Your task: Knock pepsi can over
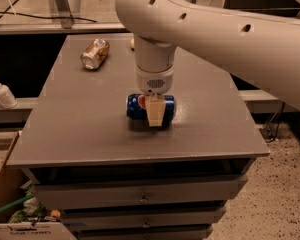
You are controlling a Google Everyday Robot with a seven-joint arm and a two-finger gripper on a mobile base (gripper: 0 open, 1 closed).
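Observation:
The pepsi can (pixel 136 107), dark blue with a red-white-blue logo, lies on its side near the middle of the grey table top (pixel 80 134). My gripper (pixel 155 115) hangs straight down from the big white arm, right over the can's middle. A tan finger (pixel 155 113) covers the can's centre, so only the can's left and right ends show.
A brownish-gold and silver can (pixel 95 54) lies on its side at the table's back left. A white pump bottle (pixel 2 92) stands on a ledge to the left. Drawers sit under the table top, and a cardboard box (pixel 10 204) with clutter stands at lower left.

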